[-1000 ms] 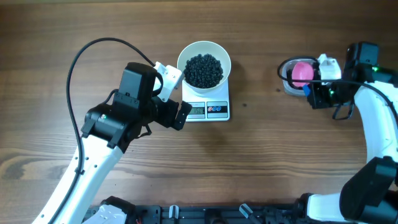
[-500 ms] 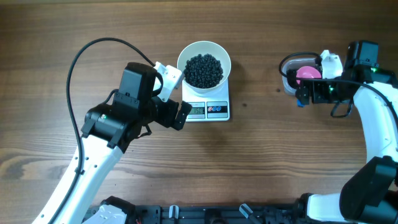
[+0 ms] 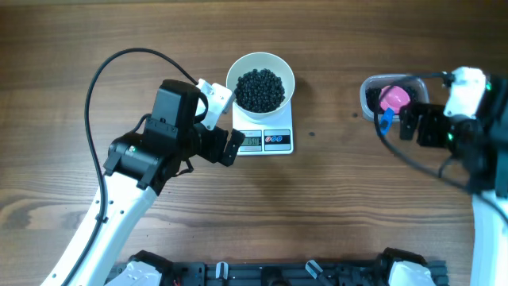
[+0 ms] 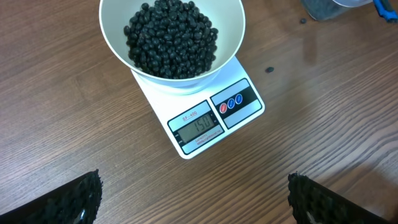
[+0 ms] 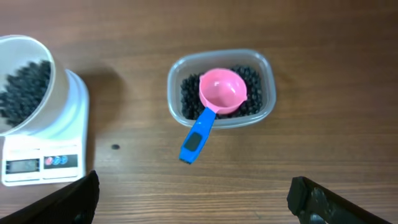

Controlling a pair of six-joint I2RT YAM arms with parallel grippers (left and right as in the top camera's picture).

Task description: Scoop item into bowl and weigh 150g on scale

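Observation:
The white bowl (image 3: 235, 73) stands on the scale (image 3: 279, 140) and holds a heap of black beads (image 3: 260, 89). In the left wrist view the bowl (image 4: 231, 53) is full of beads (image 4: 171, 36), and the scale (image 4: 247, 107) has its display lit. My left gripper (image 3: 226, 123) hovers open just left of the scale, nothing between its fingers (image 4: 74, 200). My right gripper (image 3: 403, 123) is open and empty, drawn back from the pink scoop (image 5: 222, 91). That scoop lies in the clear tub (image 5: 174, 74) on the remaining beads (image 5: 250, 77).
The scoop's blue handle (image 5: 195, 141) sticks out over the tub's near rim. Two stray beads lie on the wood between scale and tub. A black cable (image 3: 107, 67) loops behind the left arm.
The right gripper opened and let go of the scoop, which now rests in the tub. The right arm pulled back toward the near right. The left arm stayed still.

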